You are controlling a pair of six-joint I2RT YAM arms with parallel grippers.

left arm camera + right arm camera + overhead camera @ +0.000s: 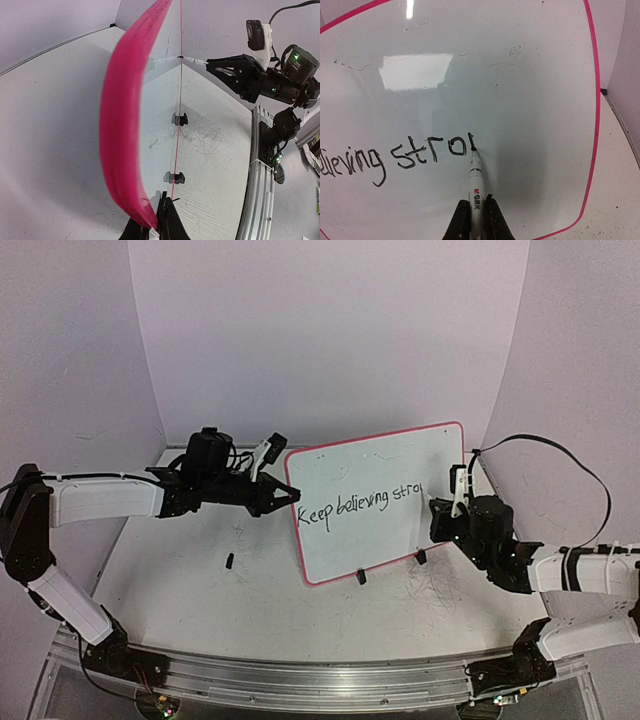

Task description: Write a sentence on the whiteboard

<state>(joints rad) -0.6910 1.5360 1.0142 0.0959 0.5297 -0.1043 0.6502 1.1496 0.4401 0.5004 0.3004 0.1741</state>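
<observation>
Right gripper [475,207] clamps marker [476,176]; left gripper [156,216] clamps whiteboard [385,465]; sentence [360,506] reaches "stro".

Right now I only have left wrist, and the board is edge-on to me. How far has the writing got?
Observer: In the top view the sentence reads "Keep believing stro", plus one stroke of the next letter.
Operator: Where's the tip?
Observer: Right wrist shows the marker tip touching the whiteboard at that stroke's foot.
Operator: Room for the rest?
Observer: The board is bare from the stroke to the pink rim on the right; it looks like enough.
</observation>
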